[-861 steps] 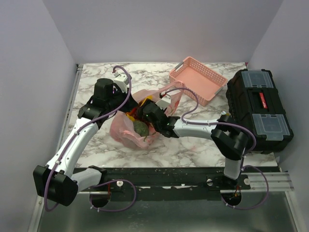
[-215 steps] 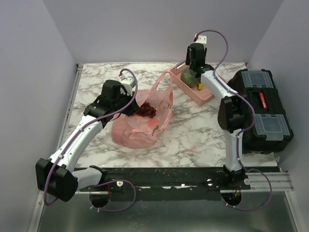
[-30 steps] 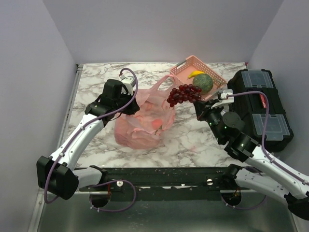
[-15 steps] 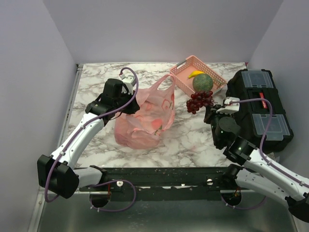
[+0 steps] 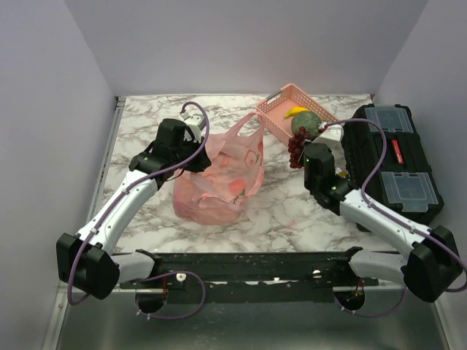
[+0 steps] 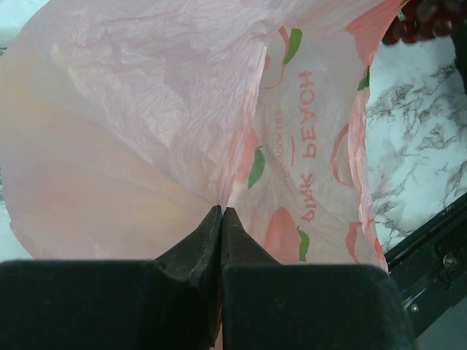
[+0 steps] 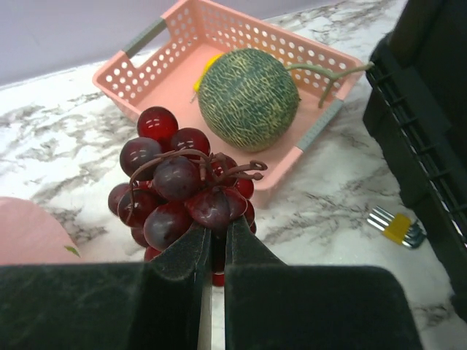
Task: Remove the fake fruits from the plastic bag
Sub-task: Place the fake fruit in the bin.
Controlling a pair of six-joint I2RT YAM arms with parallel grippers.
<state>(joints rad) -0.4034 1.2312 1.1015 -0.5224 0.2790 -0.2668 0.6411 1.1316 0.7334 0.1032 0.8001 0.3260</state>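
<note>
1. Down at the bottom edge of the overhead view, both arms rise from the near rail of the marble table (image 5: pixel 146 120). One reaches up the left side, the other sweeps in from the lower right.
2. Middle of the frame, left of centre: the pink plastic bag (image 5: pixel 219 182) sits crumpled on the marble, with one loop handle standing up at its top right.
3. The left gripper (image 5: pixel 195 146) is at the bag's upper left edge. From its wrist camera, the left gripper (image 6: pixel 220 217) has its jaws pinched tight on a fold of the plastic bag (image 6: pixel 146 109), which fills the view with its peach print. A faint yellow tint shows through the film; I cannot tell what it is.
4. Right of centre, the right gripper (image 5: pixel 300 151) holds the grape bunch (image 5: pixel 295 146) off the marble, well clear of the bag.
5. In the right wrist view, the right gripper (image 7: pixel 213 240) has narrow jaws clamped on the underside of the dark red grape bunch (image 7: pixel 182 189).
6. Just beyond the grapes lies the pink lattice basket (image 5: pixel 276 102). Inside it are the green melon (image 5: pixel 306 124) and, behind that, the yellow banana (image 5: pixel 295 111).
7. Far right: a black toolbox (image 5: pixel 394 164) beside the basket, and a small silver-and-yellow tool (image 7: pixel 394 226) on the marble by it.
</note>
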